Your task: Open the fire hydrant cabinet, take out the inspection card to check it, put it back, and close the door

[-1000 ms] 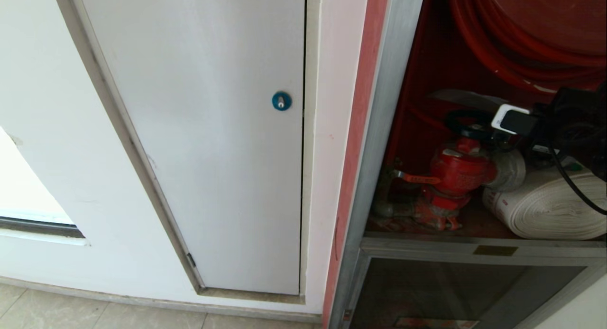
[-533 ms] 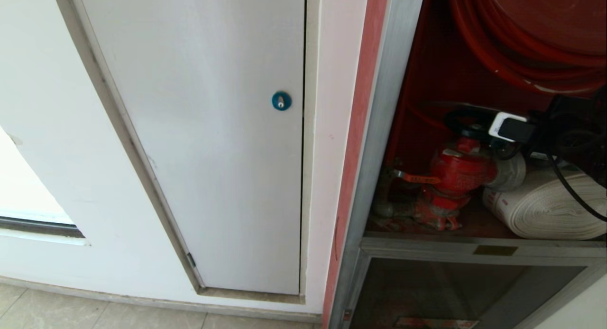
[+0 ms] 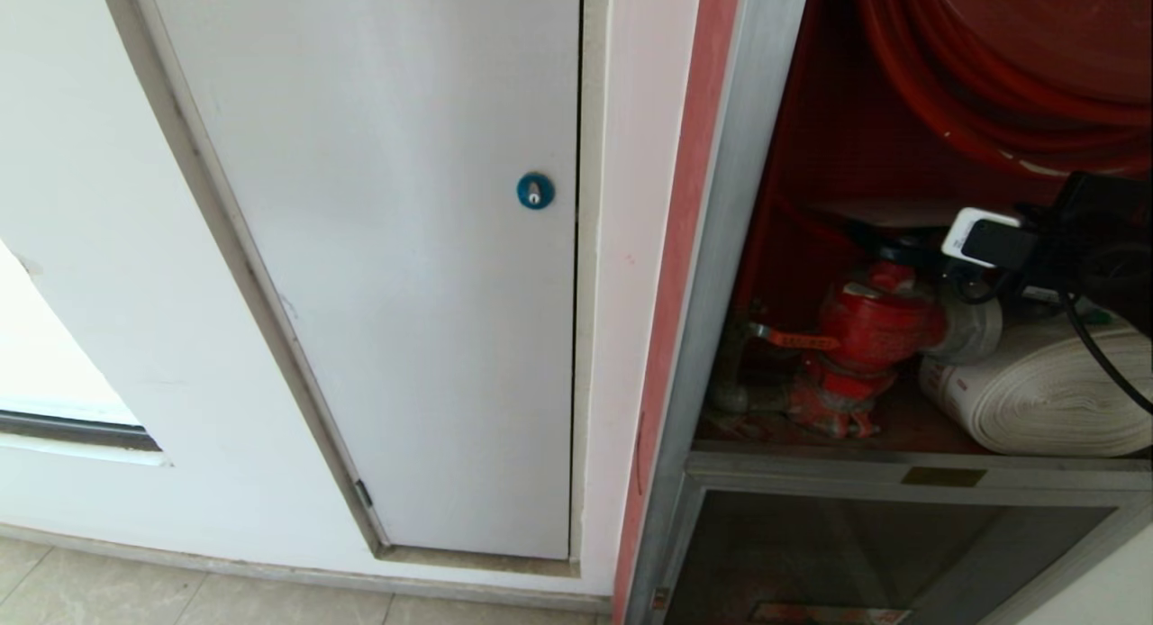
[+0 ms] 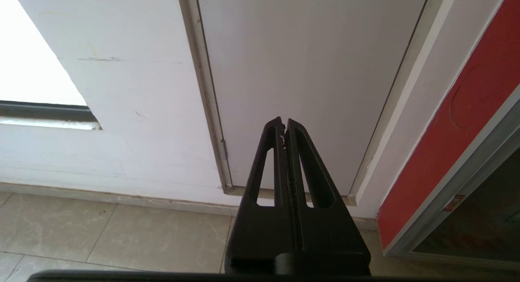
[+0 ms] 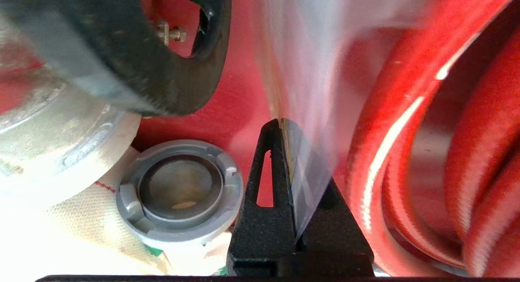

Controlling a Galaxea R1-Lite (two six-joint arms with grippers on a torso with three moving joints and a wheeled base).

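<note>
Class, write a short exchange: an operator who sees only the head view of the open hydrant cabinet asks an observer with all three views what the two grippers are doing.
Operator: In my view the cabinet is open, but I can't make out any fingers. Is the right gripper holding anything?
Observer: Yes. The right gripper is shut on the card, pinching an edge of its clear sleeve.
Operator: And the left gripper? I can't see it at all.
Observer: The left gripper is shut and empty, outside the cabinet, pointing at the lower part of the white door.
</note>
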